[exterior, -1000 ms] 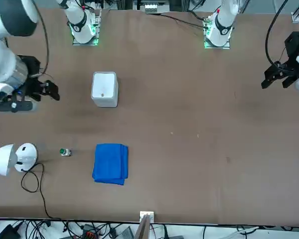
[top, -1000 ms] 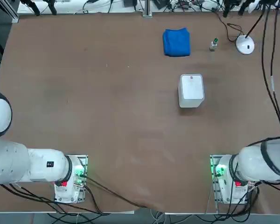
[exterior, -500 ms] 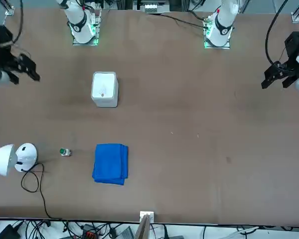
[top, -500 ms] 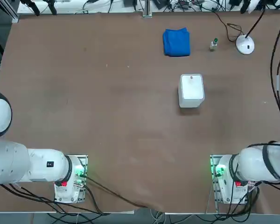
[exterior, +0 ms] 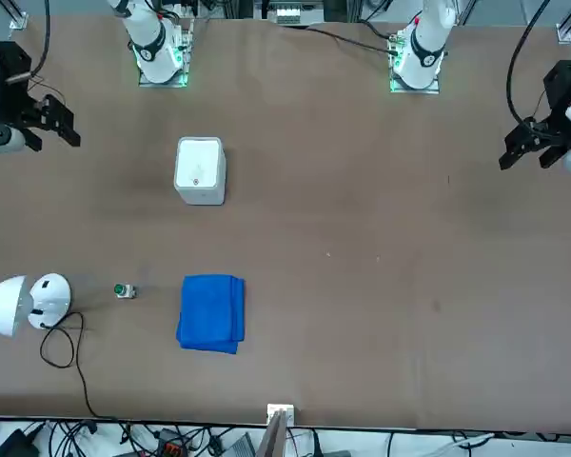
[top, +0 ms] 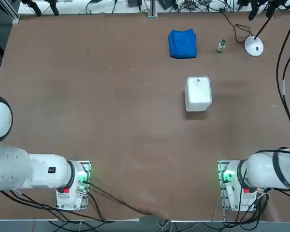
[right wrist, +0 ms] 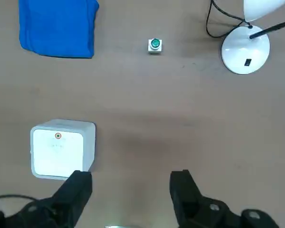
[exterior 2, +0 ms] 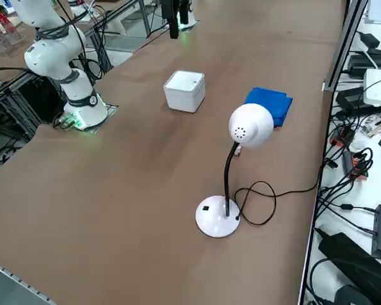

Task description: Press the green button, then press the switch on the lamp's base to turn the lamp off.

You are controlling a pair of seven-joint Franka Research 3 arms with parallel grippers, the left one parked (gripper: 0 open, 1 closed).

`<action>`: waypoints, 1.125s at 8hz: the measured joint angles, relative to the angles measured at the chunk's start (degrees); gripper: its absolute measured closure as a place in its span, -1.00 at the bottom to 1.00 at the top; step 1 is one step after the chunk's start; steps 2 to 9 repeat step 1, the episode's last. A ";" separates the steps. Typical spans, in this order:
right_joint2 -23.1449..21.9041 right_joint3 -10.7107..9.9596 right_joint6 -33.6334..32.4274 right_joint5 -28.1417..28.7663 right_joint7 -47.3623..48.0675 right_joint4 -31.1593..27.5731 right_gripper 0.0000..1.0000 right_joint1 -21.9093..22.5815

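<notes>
- I have my right tool, the black two-finger gripper [right wrist: 131, 184], raised above the surface [exterior 2: 146, 165] on the robot's right, with its fingers pointing down.
- Its two fingers stand wide apart and I see nothing between them; it touches neither the button nor the lamp.
- The small green-capped button with a pale, squarish body [right wrist: 155, 45] sits on the far part of the surface, between the folded blue cloth [right wrist: 58, 26] and the lamp's foot. Its round cap shows in my wrist view.
- Just beside it on the right, the lamp's base, a glossy white round disc [right wrist: 237, 50], lies flat. The switch, a small dark rectangular mark [right wrist: 247, 62], shows on its top.
- The lamp's black bendable neck [exterior 2: 228, 171] rises from that disc to a rounded white head [exterior 2: 251, 125]; a black cord [exterior 2: 274, 198] loops beside it.
- Nearer the robot than the button stands the white rounded-square box [right wrist: 61, 148], well apart from the lamp.
</notes>
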 joint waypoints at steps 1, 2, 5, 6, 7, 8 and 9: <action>0.00 -0.11 0.02 0.00 0.00 0.00 -1.00 0.18; 0.00 -0.11 0.02 0.00 0.00 0.00 -1.00 0.18; 0.00 -0.11 0.02 0.00 0.00 0.00 -1.00 0.18; 0.00 -0.11 0.02 0.00 0.00 0.00 -1.00 0.18; 0.00 -0.11 0.02 0.00 0.00 0.00 -1.00 0.18; 0.00 -0.11 0.02 0.00 0.00 0.00 -1.00 0.18; 0.00 -0.11 0.02 0.00 0.00 0.00 -1.00 0.18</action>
